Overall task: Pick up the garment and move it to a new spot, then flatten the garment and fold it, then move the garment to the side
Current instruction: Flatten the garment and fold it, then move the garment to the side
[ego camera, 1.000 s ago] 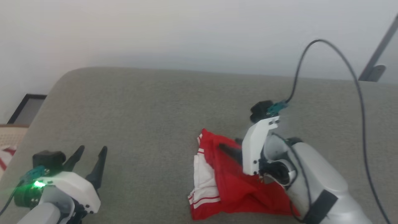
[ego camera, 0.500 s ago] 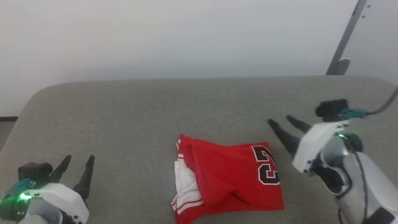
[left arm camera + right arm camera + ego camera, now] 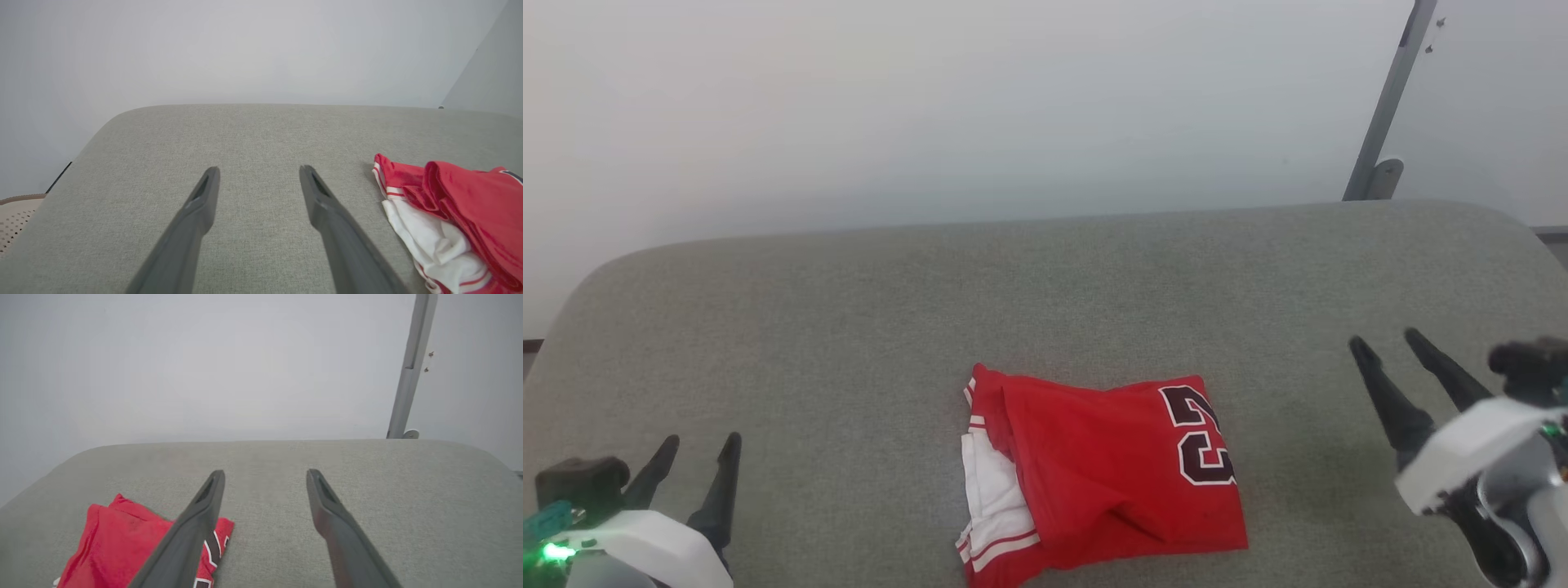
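The garment (image 3: 1094,474), a red jersey with white sleeve cloth and dark block lettering, lies folded into a rough rectangle on the grey cushion (image 3: 849,327), near its front middle. White striped fabric sticks out at its left edge. My left gripper (image 3: 696,445) rests at the lower left, open and empty, well clear of the garment. At the lower right my right gripper (image 3: 1384,341) stands open and empty, a short way right of the garment. The left wrist view has the garment (image 3: 457,212) to the right of the open left gripper (image 3: 259,170). The right wrist view has the garment (image 3: 118,543) lower left of the open right gripper (image 3: 265,473).
A pale wall runs behind the cushion. A grey metal post (image 3: 1384,106) rises at the back right. The cushion's rounded corners fall away at far left and far right. A beige perforated object (image 3: 14,214) sits off the cushion's left edge.
The right gripper has let go of the garment and drawn back to the right, open. The garment stays folded on the cushion. The head camera has shifted, and the left gripper sits lower in view.
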Motion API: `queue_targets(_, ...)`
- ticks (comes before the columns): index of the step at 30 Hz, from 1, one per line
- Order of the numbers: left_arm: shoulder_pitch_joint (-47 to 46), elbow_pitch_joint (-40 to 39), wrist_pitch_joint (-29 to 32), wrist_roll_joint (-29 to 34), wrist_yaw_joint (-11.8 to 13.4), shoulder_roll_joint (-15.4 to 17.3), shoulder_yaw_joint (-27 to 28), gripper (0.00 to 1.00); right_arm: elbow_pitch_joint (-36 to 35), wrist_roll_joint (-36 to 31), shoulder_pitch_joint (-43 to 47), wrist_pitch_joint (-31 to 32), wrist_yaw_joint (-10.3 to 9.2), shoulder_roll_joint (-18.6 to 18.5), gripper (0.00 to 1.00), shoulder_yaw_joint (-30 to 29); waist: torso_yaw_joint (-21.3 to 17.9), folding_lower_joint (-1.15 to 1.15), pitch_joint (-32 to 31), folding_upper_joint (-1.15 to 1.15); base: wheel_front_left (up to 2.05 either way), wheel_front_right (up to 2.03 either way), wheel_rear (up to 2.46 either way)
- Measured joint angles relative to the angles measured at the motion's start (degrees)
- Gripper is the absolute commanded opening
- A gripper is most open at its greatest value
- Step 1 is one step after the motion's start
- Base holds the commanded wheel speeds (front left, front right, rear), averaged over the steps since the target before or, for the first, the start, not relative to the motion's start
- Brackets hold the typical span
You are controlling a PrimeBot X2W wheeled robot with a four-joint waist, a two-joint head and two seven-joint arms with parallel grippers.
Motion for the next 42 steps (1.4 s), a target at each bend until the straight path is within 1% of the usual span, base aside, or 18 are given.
queue_targets(4,1.2,-0.3,-0.2,-0.1,0.4,0.1,0.9,1.00,-0.4,-1.0,3.5,-2.1,0.00,-0.5,1.00,-2.1,-0.1,0.00,-0.4,0.00,0.00,0.00,0.00)
queue_targets(10,2.6,-1.2,-0.6,-0.1,0.7,-0.1,2.5,1.00,-1.2,-1.6,7.3,-3.5,0.00,0.4,1.00,-5.7,0.1,0.00,-0.8,0.00,0.00,0.00,0.00)
queue_targets(17,3.7,-1.7,-0.6,0.5,0.9,-0.2,3.7,1.00,-2.0,-2.5,9.5,-3.6,0.00,1.4,1.00,-8.1,0.7,0.00,-1.1,0.00,0.00,0.00,0.00)
queue_targets(24,4.6,-2.2,-0.6,0.7,1.0,-0.2,4.1,1.00,-3.0,-3.4,10.5,-3.0,0.00,2.4,1.00,-9.2,1.1,0.00,-1.3,0.00,0.00,0.00,0.00)
queue_targets(34,4.6,-3.0,-0.6,1.2,1.3,-0.2,4.1,1.00,-3.5,-4.0,10.6,-0.9,0.00,3.4,1.00,-9.4,2.1,0.00,-0.9,0.00,0.00,0.00,0.00)
queue_targets(42,3.3,-4.0,0.6,1.8,1.4,-0.7,3.0,1.00,-1.6,-3.6,8.7,4.7,0.00,3.9,1.00,-5.5,5.0,0.00,0.4,0.00,0.00,0.00,0.00)
